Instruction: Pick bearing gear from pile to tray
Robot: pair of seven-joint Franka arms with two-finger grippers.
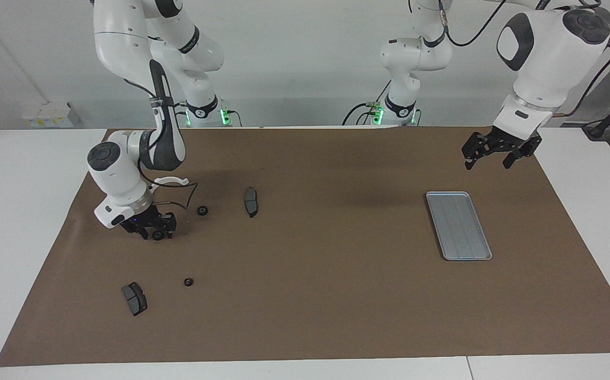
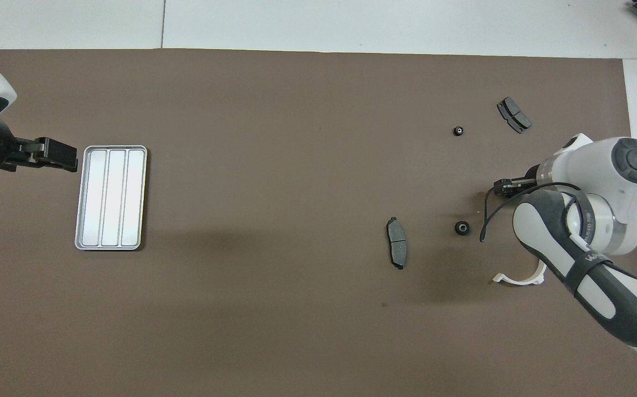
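Note:
The pile lies at the right arm's end of the table: black rings [image 1: 202,210] [image 1: 188,282], two dark grey brake pads [image 1: 250,201] [image 1: 134,298] and a white half-ring bracket [image 1: 170,182]. My right gripper [image 1: 158,232] is down at the table among them, with a third black ring [image 1: 158,235] between its fingertips. In the overhead view the right gripper [image 2: 501,188] hides that ring. The silver grooved tray [image 1: 459,226] [image 2: 111,197] lies empty at the left arm's end. My left gripper [image 1: 488,162] [image 2: 57,154] hangs open in the air beside the tray.
A brown mat [image 1: 326,295] covers the table, with white table edge around it. The right arm's black cable [image 1: 178,195] loops low over the mat near the bracket. A wide bare stretch of mat lies between the pile and the tray.

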